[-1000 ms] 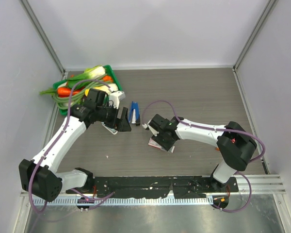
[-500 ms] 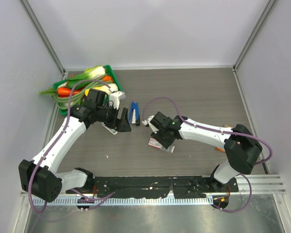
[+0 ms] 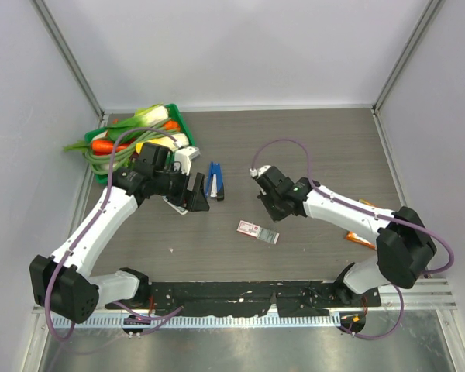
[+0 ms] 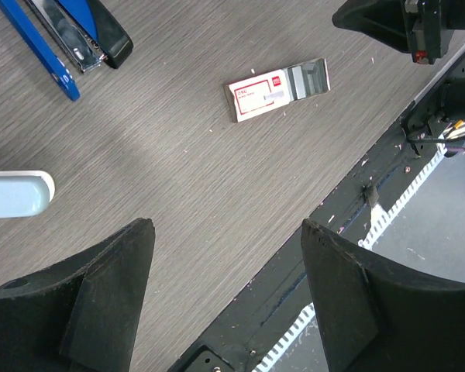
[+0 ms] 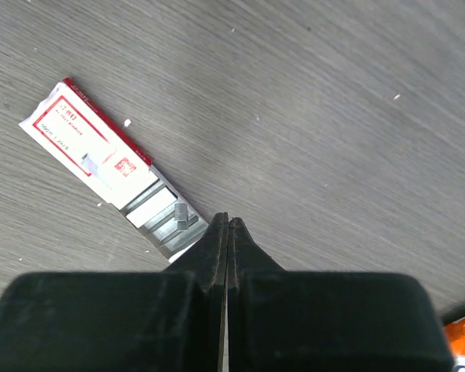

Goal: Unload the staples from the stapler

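both bent inward: left pincer [image 4: 225,232] spread beside stapler [image 3: 215,180], right pincer [image 5: 228,222] closed.

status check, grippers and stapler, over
Left gripper open, empty, near slim dark-blue hinged stapler. Right gripper shut, holding nothing. Stapler lies splayed open, ungripped. Red-and-white staple box apart, nothing blocking.

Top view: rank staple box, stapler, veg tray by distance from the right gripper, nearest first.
Measured from the right gripper:
1. staple box, close by on its near side, centre of the table.
2. stapler, off to its left, next to the left arm.
3. veg tray, far-left corner, clearly the farthest.
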`<action>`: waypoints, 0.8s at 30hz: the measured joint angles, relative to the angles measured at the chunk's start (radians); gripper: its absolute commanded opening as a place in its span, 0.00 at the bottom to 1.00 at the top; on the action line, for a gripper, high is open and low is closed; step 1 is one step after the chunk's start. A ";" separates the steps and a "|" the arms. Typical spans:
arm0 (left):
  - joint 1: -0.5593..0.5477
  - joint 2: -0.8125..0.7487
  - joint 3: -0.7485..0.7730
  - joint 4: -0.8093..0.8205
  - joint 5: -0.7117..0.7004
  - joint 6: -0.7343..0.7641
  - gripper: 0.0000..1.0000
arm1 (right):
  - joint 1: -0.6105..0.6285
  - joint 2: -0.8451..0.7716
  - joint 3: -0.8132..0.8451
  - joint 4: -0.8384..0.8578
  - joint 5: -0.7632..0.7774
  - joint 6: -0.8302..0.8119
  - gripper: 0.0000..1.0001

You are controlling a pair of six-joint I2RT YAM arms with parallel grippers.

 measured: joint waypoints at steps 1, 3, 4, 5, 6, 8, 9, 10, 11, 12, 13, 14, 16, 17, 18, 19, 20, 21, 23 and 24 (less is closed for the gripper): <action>-0.001 0.000 0.000 0.000 0.000 0.000 0.80 | -0.002 0.000 -0.004 0.000 0.002 0.018 0.01; -0.002 0.000 0.000 0.000 0.000 0.000 0.80 | -0.002 0.000 -0.024 0.004 0.000 0.051 0.01; -0.002 0.000 0.000 0.000 0.000 0.000 0.80 | -0.002 0.000 -0.034 0.005 -0.001 0.061 0.01; -0.002 0.000 0.000 0.000 0.000 0.000 0.80 | -0.001 0.000 -0.046 0.006 -0.005 0.073 0.01; -0.002 0.000 0.000 0.000 0.000 0.000 0.80 | -0.001 0.000 -0.059 0.008 -0.007 0.084 0.01; -0.002 0.000 0.000 0.000 0.000 0.000 0.80 | -0.001 0.000 -0.079 0.011 -0.016 0.098 0.01; -0.002 0.000 0.000 0.000 0.000 0.000 0.80 | -0.001 0.000 -0.088 0.013 -0.019 0.105 0.01; -0.002 0.000 0.000 0.000 0.000 0.000 0.80 | -0.001 0.001 -0.093 0.013 -0.023 0.109 0.01; -0.002 0.000 0.000 0.000 0.000 0.000 0.80 | -0.001 0.002 -0.096 0.015 -0.025 0.111 0.01; -0.002 0.000 0.000 0.000 0.000 0.000 0.80 | -0.001 0.005 -0.097 0.018 -0.029 0.114 0.01; -0.002 0.000 0.000 0.000 0.000 0.000 0.80 | -0.001 0.007 -0.098 0.022 -0.030 0.115 0.01; -0.002 0.000 0.000 0.000 0.000 0.000 0.80 | -0.001 0.010 -0.098 0.027 -0.032 0.117 0.01; -0.003 0.000 0.000 0.000 0.000 0.000 0.80 | -0.001 0.016 -0.098 0.040 -0.037 0.119 0.01; -0.003 0.000 0.000 0.000 0.000 0.000 0.80 | -0.001 0.018 -0.098 0.045 -0.039 0.121 0.01; -0.003 0.000 0.000 0.000 0.000 0.000 0.80 | -0.001 0.021 -0.098 0.051 -0.042 0.122 0.01; -0.003 0.000 0.000 0.000 0.000 0.000 0.80 | -0.001 0.025 -0.098 0.056 -0.046 0.124 0.01; -0.003 0.000 0.000 0.000 0.000 0.000 0.80 | -0.001 0.030 -0.098 0.060 -0.049 0.126 0.01; -0.003 0.000 0.000 0.000 0.000 0.000 0.80 | -0.001 0.035 -0.098 0.063 -0.051 0.128 0.01; -0.003 0.000 0.000 0.000 0.000 0.000 0.80 | -0.001 0.045 -0.099 0.071 -0.056 0.129 0.01; -0.003 0.000 0.000 0.000 0.000 0.000 0.80 | -0.001 0.049 -0.101 0.075 -0.056 0.129 0.01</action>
